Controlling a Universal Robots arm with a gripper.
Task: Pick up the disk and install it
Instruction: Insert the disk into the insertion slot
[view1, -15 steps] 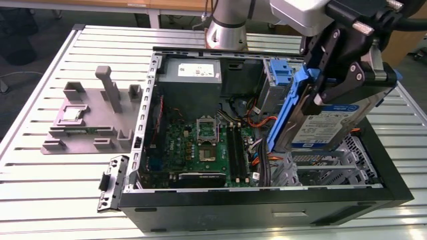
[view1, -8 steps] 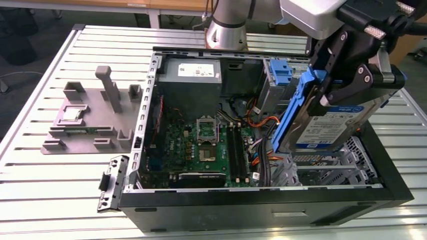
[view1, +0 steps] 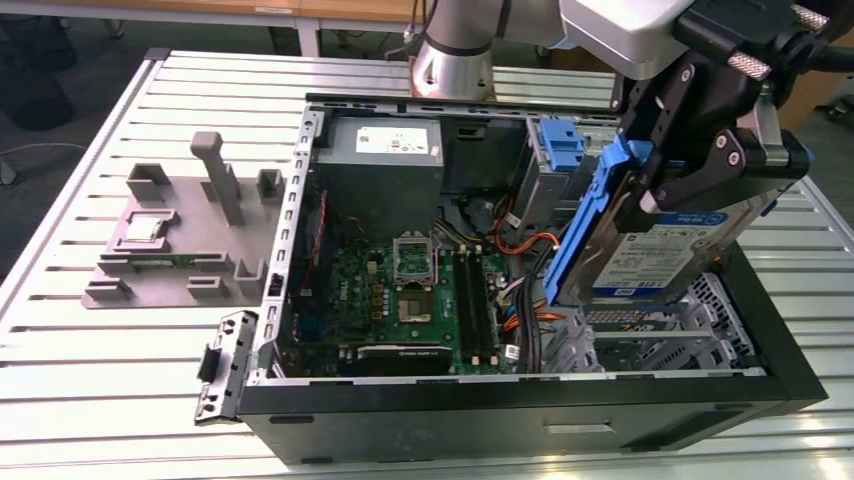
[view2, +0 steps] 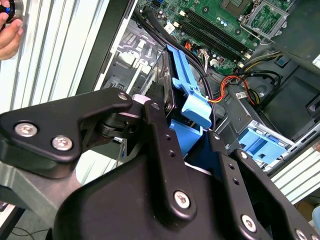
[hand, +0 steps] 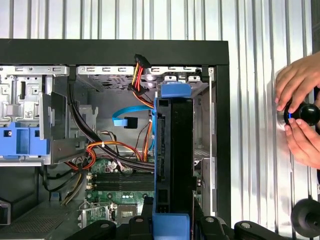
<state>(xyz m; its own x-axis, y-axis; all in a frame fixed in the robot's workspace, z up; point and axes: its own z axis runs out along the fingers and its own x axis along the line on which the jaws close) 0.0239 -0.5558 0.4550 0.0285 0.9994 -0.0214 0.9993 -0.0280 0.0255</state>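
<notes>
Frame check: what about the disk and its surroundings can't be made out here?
Exterior view: the disk hides the interior of the case behind it.
First wrist view: the disk is edge-on, so its label is unseen.
Second wrist view: the gripper covers most of the disk.
First wrist view: a person's hands are cut off by the frame edge.

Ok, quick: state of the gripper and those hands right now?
Gripper: shut on the disk, over the open computer case.
Person's hands: on a black knob.

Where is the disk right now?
Held on edge in the gripper, the disk is at the exterior view's right, over the open computer case.
</notes>
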